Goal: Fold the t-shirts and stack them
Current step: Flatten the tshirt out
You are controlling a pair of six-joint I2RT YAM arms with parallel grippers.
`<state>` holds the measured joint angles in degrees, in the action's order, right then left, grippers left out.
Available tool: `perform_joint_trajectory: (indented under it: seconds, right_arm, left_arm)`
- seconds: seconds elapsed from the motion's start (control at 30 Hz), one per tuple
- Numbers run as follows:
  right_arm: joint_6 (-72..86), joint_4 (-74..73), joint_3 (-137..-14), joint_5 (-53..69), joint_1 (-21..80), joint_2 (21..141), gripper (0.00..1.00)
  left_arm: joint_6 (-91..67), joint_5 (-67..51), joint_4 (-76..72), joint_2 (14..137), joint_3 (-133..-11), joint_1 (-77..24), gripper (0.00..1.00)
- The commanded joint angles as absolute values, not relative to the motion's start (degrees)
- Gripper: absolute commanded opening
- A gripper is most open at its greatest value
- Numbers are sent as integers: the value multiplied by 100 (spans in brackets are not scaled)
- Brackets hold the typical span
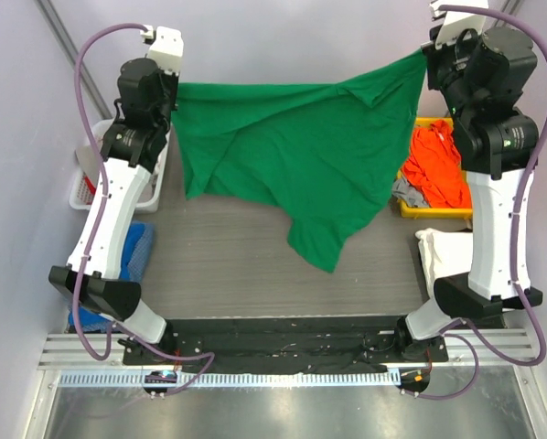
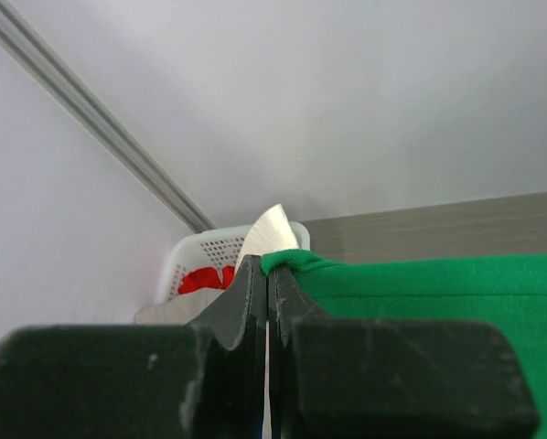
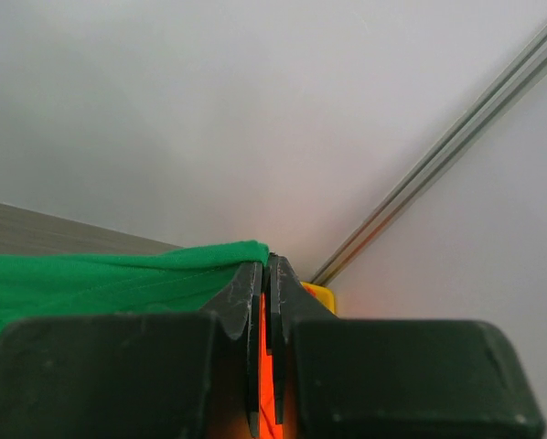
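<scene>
Clenched tight, the left end effector [image 2: 267, 267] pinched a bunched corner of the green t-shirt [image 2: 420, 293] between its black fingers. The right end effector [image 3: 266, 267] gripped the opposite corner the same way, its jaws closed on the cloth edge.

From above, the shirt hung spread between the two, from 11 o'clock to 1 o'clock. Its creased body sagged toward the middle of the grey counter [image 1: 237, 265], with one long flap trailing lowest. Whether that flap touched the counter could not be told. The wrists hid both grasp points in that view.

At 3 o'clock the orange t-shirt [image 1: 438, 165] lay crumpled in a yellow bin [image 1: 434, 213], with a grey cloth [image 1: 404, 192] spilling over the bin's near left corner. Just below, at 4 o'clock, the white t-shirt [image 1: 436, 251] lay on the counter, half covered by the right arm.

At 9 o'clock a white perforated basket [image 1: 80, 194] sat partly behind the left arm. It held something red that was too hidden to identify. A blue cloth [image 1: 138, 249] lay at 8 o'clock, cut off by the same arm.
</scene>
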<state>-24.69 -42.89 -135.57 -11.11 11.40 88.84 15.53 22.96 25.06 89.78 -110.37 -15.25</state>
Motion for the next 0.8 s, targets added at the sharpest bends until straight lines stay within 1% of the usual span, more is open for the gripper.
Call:
perform_joint_trajectory:
  seconds: [0.0,0.17,0.5,0.63,0.77]
  right_arm:
    - [-2566,-3683,-13975,-1371,1107,8596,1]
    - [-2593,-3639,-13738,-1362,1108,8350,1]
    - [-2522,-3849,-12956,-1336,1107,7340,1]
    - [-2549,-3894,-12587,-1362,1107,6962,1]
    - [-2584,-3885,-12463,-1415,1107,6750,1]
  left_arm:
    - [1600,2707,2048,8693,-11532,-1477,0]
    - [1661,2681,1969,8114,-11049,-1485,0]
    - [1705,2523,2206,6795,-9652,-1477,0]
    - [1714,2452,2460,6312,-9370,-1477,0]
    - [1767,2496,2531,6083,-9193,-1477,0]
